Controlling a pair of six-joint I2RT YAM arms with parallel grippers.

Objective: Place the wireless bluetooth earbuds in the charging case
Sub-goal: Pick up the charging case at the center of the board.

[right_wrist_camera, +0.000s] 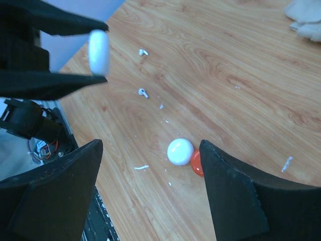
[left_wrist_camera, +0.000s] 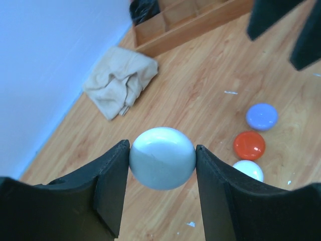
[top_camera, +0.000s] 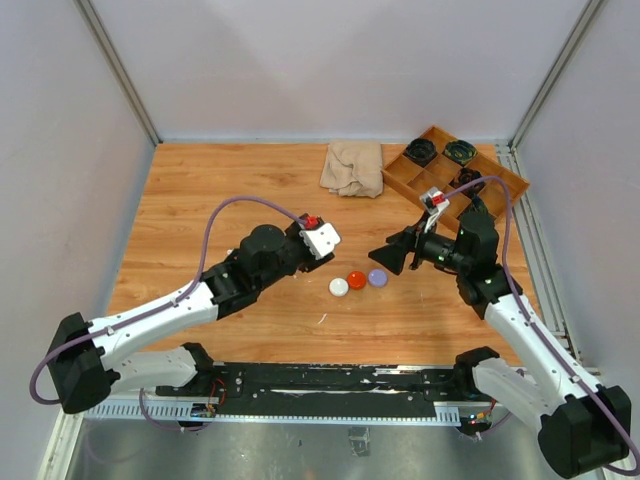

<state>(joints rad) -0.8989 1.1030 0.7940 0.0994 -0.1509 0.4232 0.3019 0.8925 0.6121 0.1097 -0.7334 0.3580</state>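
Closest to the lens, your left gripper (left_wrist_camera: pixel 162 156) fills the bottom of the left wrist view. Its black fingers (left_wrist_camera: pixel 113 186) are clenched on either side of a pale round case (left_wrist_camera: pixel 162 158), which is held clear of the wooden table (left_wrist_camera: pixel 210 90). In the right wrist view the same case shows edge-on in the upper left corner (a thin white oval between two dark blades).

Your right gripper (right_wrist_camera: pixel 150 145) stands released. Its two pads (right_wrist_camera: pixel 60 186) sit wide apart across the bottom of that frame, with nothing held between them.

Two wireless bluetooth earbuds (right_wrist_camera: pixel 144 93) lie loose on the bare wood in the upper left of the right wrist view, one above the other and not touching. They sit below and to the right of the held case as the frame shows it.

At the centre of the top view, three more round cases sit side by side in a short row: a white case (top_camera: pixel 339 287), a red case (top_camera: pixel 356 280) and a purple case (top_camera: pixel 377 277). Your right gripper points at the row from right of centre, near the purple one.

A crumpled beige cloth (top_camera: pixel 352 167) lies at upper centre, just beside a wooden divided tray (left_wrist_camera: pixel 190 27) in the upper right. You cannot tell what the dark round items in the tray's far compartments are.
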